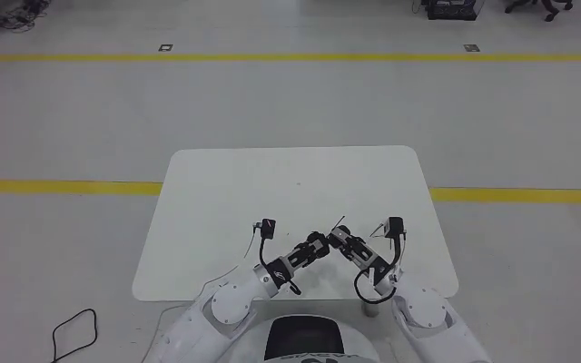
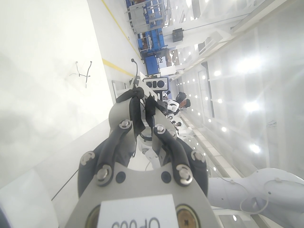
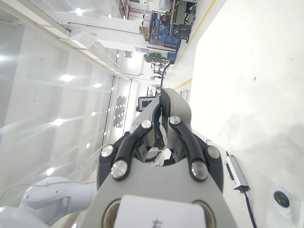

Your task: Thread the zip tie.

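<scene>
Your right hand [image 3: 162, 96] is clamped shut on the zip tie [image 3: 163, 74], its free end standing above the counter [image 1: 272, 181], presumably kept straight for feeding; your left hand [image 2: 141, 93] meets it tip to tip. Whether that left hand grips anything cannot be told.

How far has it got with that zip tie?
Done: the black zip tie is picked up, pinched in the right claw above the table. In hand: the left claw sits close against it. Left: no closed loop shows, so threading remains.
</scene>
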### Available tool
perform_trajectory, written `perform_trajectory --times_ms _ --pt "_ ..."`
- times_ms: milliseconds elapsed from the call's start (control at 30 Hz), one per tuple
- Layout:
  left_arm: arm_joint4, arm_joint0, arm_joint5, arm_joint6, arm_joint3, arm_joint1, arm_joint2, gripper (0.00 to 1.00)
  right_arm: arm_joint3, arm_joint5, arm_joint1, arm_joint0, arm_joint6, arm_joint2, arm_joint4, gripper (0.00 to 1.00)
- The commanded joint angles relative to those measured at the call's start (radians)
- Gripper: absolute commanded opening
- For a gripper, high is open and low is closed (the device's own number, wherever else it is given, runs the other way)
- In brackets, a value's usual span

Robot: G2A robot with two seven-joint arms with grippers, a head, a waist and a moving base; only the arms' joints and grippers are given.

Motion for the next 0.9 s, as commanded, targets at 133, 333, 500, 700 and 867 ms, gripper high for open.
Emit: perform_trajectory --times_ms 133,333,500,700,867 --pt "-0.001 0.000 0.002 0.003 0.000 0.001 0.003 0.08 -0.011 0.000 0.001 -0.007 0.006 0.007 0.003 0.00" --pt "-0.002 0.000 -0.001 0.007 0.000 0.003 0.004 0.09 -0.019 0.000 0.001 -0.011 0.022 0.011 0.008 0.00" --pt "-0.005 -0.002 -0.001 0.005 0.002 0.004 0.007 0.00 -0.018 0.000 0.001 -0.012 0.027 0.014 0.006 0.00" --pt "-0.014 -0.004 -0.001 -0.003 0.013 0.005 0.009 0.00 -0.013 0.000 0.002 -0.014 0.036 0.018 0.014 1.00" --pt "-0.032 0.006 -0.018 -0.047 0.010 0.014 -0.011 0.00 -0.028 0.000 0.006 -0.022 0.059 0.040 0.014 1.00"
